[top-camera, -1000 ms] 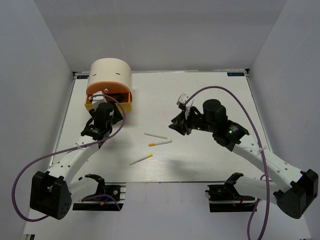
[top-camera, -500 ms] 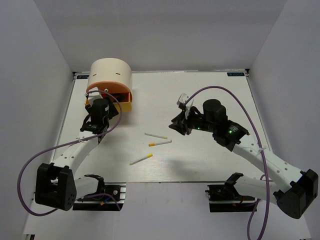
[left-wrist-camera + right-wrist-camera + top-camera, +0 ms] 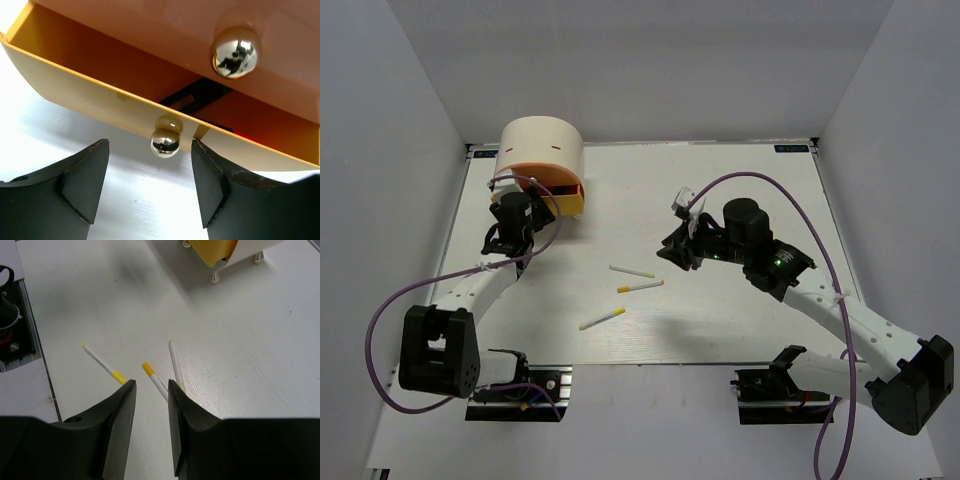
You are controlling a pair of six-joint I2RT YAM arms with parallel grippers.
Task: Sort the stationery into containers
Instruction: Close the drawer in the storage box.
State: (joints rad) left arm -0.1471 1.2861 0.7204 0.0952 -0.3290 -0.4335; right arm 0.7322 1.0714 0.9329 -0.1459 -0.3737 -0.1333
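- The organiser (image 3: 542, 160) stands at the far-left corner of the desk (image 3: 750, 190). Its bottom drawer (image 3: 90, 95) is pulled partly out.
- The left gripper (image 3: 150, 185) is wide open and holds nothing. Its jaws flank the drawer knob (image 3: 165, 143) without touching it.
- The right gripper (image 3: 151, 390) hangs over mid-desk with its jaws slightly apart and nothing between them.
- The far stick (image 3: 632, 271), middle stick (image 3: 640, 286) and near stick (image 3: 602, 318) lie apart at mid-desk, well away from every edge.
- Only the left wrist view shows a black item (image 3: 192, 97) inside the drawer.
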